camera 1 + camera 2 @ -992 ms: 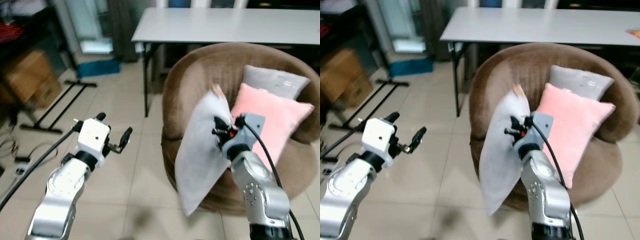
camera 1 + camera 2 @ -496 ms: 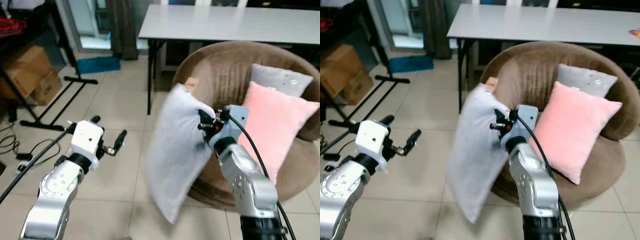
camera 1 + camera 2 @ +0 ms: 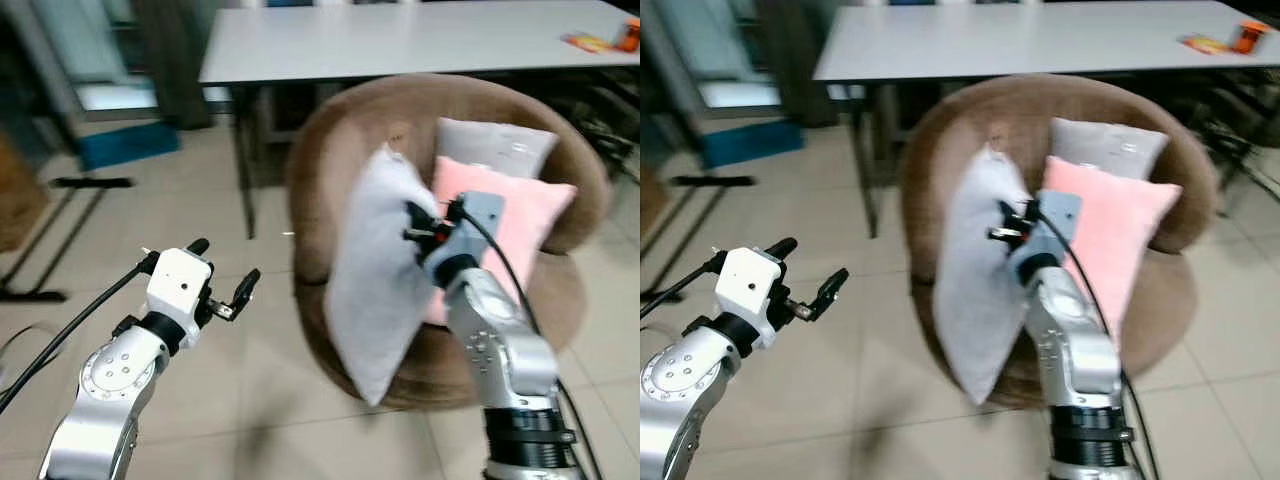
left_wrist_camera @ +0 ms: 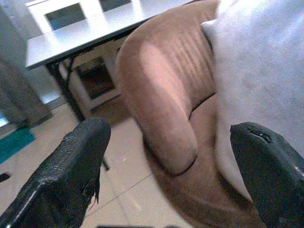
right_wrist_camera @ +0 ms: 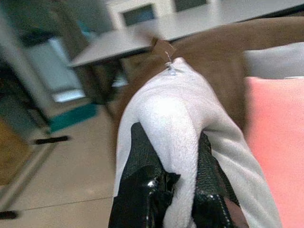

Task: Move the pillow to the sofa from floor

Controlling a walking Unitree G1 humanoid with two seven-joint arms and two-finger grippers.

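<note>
Now the right gripper [image 5: 173,190] pinches the white pillow [image 3: 375,270] at its upper edge, fingers [image 5: 142,166] clamped on the fabric, pillow hanging against the brown sofa [image 3: 340,150]. Left gripper [image 3: 225,285], beside the sofa, spreads wide, holding nothing.

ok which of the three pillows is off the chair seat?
The white pillow, pinched and hanging from the right gripper. The pink pillow and grey pillow rest in the chair.
</note>
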